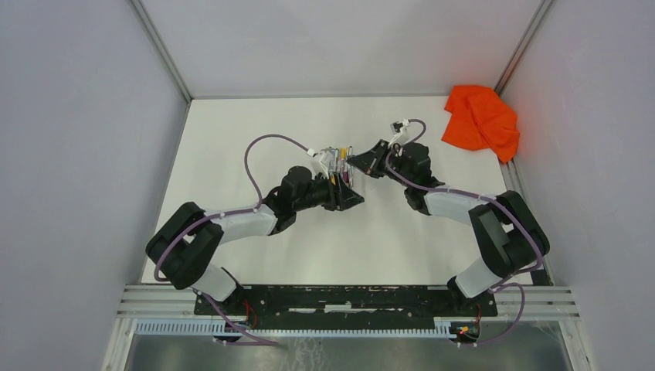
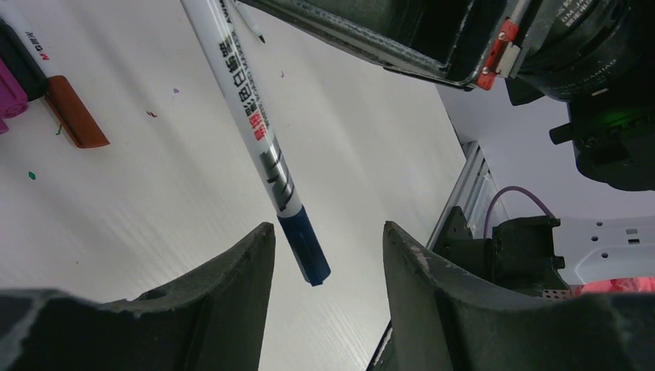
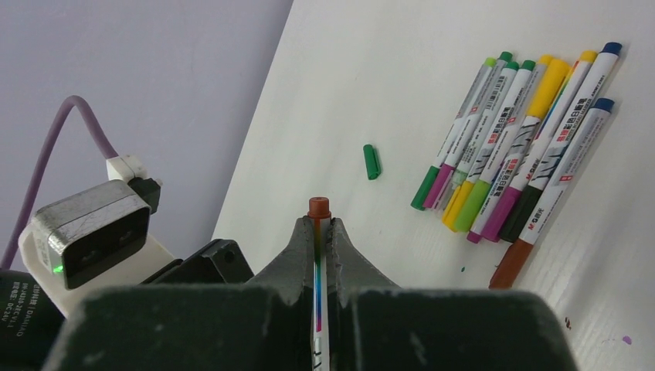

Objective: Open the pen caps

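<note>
My right gripper [image 3: 319,220] is shut on a pen; its brown end [image 3: 319,207] sticks out past the fingertips. In the left wrist view a white pen [image 2: 251,116] slants down over the table, and its blue cap [image 2: 305,246] hangs between the jaws of my left gripper [image 2: 328,226]. Those jaws are open, with a gap on each side of the cap. Several more pens [image 3: 510,154] lie side by side on the table, most with coloured caps on. A loose green cap [image 3: 371,161] lies beside them. From above, both grippers [image 1: 345,184] [image 1: 357,161] meet over the pens [image 1: 337,157].
An orange cloth [image 1: 481,120] is bunched in the far right corner. A brown cap [image 2: 75,121] on a lying pen and a magenta cap [image 2: 11,93] show at the left of the left wrist view. Small ink specks mark the white table [image 1: 402,239]. Walls enclose three sides.
</note>
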You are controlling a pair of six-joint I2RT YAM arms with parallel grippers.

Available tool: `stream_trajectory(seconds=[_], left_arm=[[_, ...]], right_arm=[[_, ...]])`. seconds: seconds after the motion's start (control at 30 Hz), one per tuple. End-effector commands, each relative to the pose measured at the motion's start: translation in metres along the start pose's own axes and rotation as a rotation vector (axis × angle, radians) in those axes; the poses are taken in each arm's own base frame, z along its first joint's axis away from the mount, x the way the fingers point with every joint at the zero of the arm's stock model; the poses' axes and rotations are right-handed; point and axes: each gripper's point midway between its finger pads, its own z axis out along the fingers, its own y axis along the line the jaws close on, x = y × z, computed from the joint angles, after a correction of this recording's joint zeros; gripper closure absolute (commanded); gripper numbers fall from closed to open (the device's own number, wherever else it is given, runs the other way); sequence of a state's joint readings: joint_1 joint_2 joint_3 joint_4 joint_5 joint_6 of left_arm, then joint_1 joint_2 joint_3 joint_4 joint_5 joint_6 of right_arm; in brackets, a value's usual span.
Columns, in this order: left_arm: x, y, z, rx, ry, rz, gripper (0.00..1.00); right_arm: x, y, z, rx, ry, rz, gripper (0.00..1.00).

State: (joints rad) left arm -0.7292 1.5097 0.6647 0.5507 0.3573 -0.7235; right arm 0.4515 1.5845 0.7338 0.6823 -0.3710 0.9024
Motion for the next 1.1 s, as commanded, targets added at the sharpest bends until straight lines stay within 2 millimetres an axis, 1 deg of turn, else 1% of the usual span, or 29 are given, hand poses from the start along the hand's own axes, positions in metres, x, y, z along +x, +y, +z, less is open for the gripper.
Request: stream_trajectory(seconds=[0.0, 0.2, 0.33, 0.43, 0.53, 0.57, 0.73, 0.8, 0.87, 1.0, 1.07], left_arm=[[-0.012, -0.009, 0.006, 0.026, -0.051, 0.001, 0.42], [-0.008, -0.009, 0.011, 0.022, -0.049, -0.002, 0.48], [-0.008, -0.01, 0.01, 0.017, -0.055, -0.001, 0.57], [-0.008, -0.011, 0.009, 0.017, -0.056, 0.003, 0.71], [-0.006, -0.01, 0.009, 0.005, -0.05, -0.001, 0.95], [-0.005, -0.01, 0.01, -0.001, -0.044, -0.003, 0.98], [-0.001, -0.01, 0.008, -0.029, -0.035, -0.002, 0.98], [0.0, -0.011, 0.005, -0.044, -0.034, 0.004, 0.98], [0.0, -0.012, 0.003, -0.057, -0.034, 0.009, 0.98], [0.005, -0.012, 0.001, -0.085, -0.014, 0.022, 0.98], [0.009, -0.015, 0.002, -0.085, -0.006, 0.025, 0.98]], right_arm=[[-0.015, 0.031, -0.007, -0.104, -0.051, -0.015, 1.0], [-0.014, 0.033, -0.012, -0.108, -0.057, -0.015, 1.0], [-0.012, 0.031, -0.015, -0.104, -0.059, -0.018, 1.0], [-0.01, 0.03, -0.017, -0.1, -0.06, -0.023, 1.0], [-0.008, 0.028, -0.02, -0.096, -0.06, -0.03, 1.0], [-0.008, 0.028, -0.021, -0.096, -0.061, -0.034, 1.0], [-0.005, 0.025, -0.028, -0.074, -0.051, -0.095, 1.0], [-0.001, 0.024, -0.032, -0.063, -0.042, -0.126, 0.94], [0.001, 0.023, -0.037, -0.058, -0.042, -0.149, 0.85], [0.017, 0.022, -0.052, -0.065, -0.029, -0.171, 0.72], [0.023, 0.022, -0.06, -0.068, -0.025, -0.18, 0.69]])
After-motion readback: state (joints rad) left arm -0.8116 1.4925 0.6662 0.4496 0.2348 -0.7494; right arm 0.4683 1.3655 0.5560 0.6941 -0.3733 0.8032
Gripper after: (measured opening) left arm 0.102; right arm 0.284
